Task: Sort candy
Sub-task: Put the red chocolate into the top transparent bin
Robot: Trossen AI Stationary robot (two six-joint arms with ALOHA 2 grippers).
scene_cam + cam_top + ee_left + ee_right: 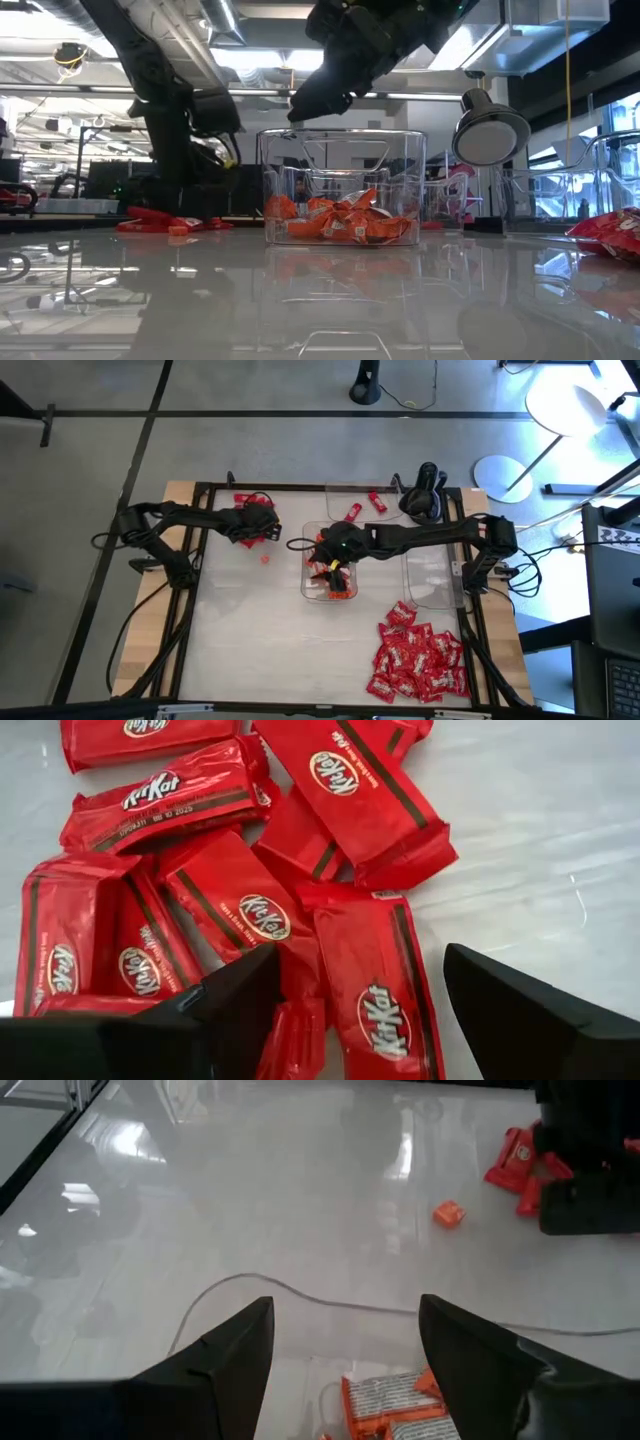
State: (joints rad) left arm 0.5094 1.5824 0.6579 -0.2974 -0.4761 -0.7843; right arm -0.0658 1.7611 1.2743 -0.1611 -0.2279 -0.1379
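The left pincer [350, 1010] hangs released just over a heap of red candy [240, 910], one bar lying lengthwise between its fingers; about eight show here. The right pincer [345, 1370], also released and empty, hovers above the middle tray [340, 190] of orange candy [340, 222]. One loose orange sweet [448, 1213] lies on the bench [260, 640] between the arms, nearer the left.

Left wrist view: red candy wrappers [250, 910] each carry a "KitKat" oval logo in white and red lettering. One wrapper [165, 805] also shows a printed line reading roughly "BB 10 2025". No other legible text in any view.
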